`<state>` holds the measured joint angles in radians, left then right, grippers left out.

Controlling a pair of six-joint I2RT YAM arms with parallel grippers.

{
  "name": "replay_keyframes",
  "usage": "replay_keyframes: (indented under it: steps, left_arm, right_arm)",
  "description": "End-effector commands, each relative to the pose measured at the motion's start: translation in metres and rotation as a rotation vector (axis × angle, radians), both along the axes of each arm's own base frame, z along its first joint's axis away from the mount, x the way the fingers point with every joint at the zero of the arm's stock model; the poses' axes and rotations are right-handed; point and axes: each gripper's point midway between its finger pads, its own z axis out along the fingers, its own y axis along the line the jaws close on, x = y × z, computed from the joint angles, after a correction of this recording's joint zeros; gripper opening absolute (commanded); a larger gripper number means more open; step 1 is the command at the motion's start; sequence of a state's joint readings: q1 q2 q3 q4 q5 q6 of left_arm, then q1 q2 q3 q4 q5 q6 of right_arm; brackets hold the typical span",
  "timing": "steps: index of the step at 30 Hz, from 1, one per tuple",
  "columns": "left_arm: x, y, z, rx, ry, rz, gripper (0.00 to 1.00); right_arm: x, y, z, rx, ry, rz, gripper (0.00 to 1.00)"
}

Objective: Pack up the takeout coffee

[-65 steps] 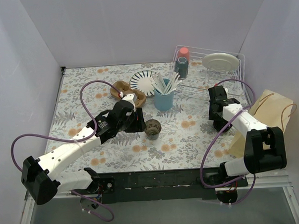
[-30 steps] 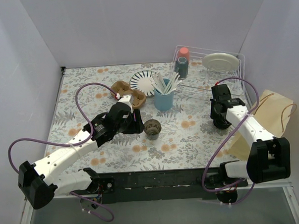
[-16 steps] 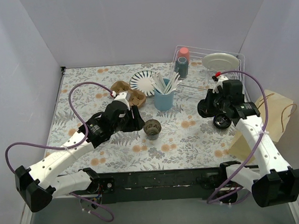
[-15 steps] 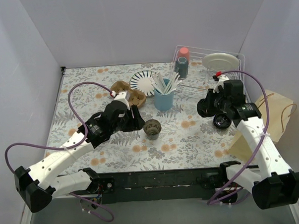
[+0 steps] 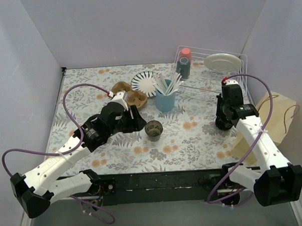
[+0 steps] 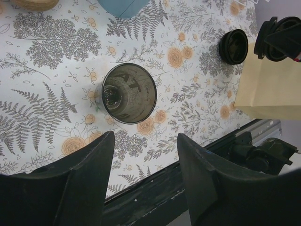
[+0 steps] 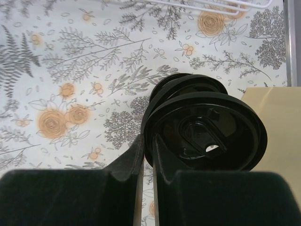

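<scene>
The right pincer (image 7: 146,141) was nipped almost closed on the rim of the round black plastic lid (image 7: 204,134), well above the floral surface (image 5: 192,136) and just beside the tan paper bag (image 5: 274,112). The dark plastic coffee cup (image 6: 128,93) stood upright and lidless below the left pincer (image 6: 143,141), which was spread wide and empty. Capping would likely go best with the left steadying the cup while the lid came in level and centred, then pressed evenly.

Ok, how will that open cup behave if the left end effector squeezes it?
Likely light and easy to tip: the cup looks empty. Until the lid goes on, its thin rim would probably squash under a firm squeeze.
</scene>
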<state>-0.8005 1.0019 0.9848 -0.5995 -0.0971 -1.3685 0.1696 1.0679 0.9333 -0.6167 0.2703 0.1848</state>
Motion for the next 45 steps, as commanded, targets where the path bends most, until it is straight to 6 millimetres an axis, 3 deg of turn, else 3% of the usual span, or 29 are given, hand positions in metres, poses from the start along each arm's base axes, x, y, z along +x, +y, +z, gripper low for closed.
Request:
replay_keyframes:
  steps: [1, 8, 14, 21, 28, 45]
  left_arm:
    - [0.002, 0.004, 0.01, -0.008, -0.027, 0.017, 0.56]
    - [0.004, 0.008, 0.002, 0.033, -0.016, 0.023, 0.56]
    - [0.005, 0.013, 0.002, 0.055, -0.027, 0.034, 0.56]
    - [0.005, 0.014, 0.002, 0.059, -0.032, 0.037, 0.57]
    - [0.005, 0.014, 0.003, 0.054, -0.032, 0.039, 0.57]
    - [0.002, 0.017, 0.006, 0.047, -0.038, 0.038, 0.57]
  right_arm:
    - [0.019, -0.017, -0.012, -0.081, -0.004, -0.074, 0.13]
    - [0.026, -0.021, -0.056, -0.118, 0.123, -0.115, 0.14]
    - [0.023, -0.031, -0.071, -0.165, 0.154, -0.143, 0.14]
    - [0.021, -0.026, -0.085, -0.141, 0.163, -0.124, 0.16]
    - [0.018, -0.03, -0.082, -0.155, 0.156, -0.13, 0.24]
    - [0.018, -0.03, -0.069, -0.147, 0.13, -0.136, 0.22]
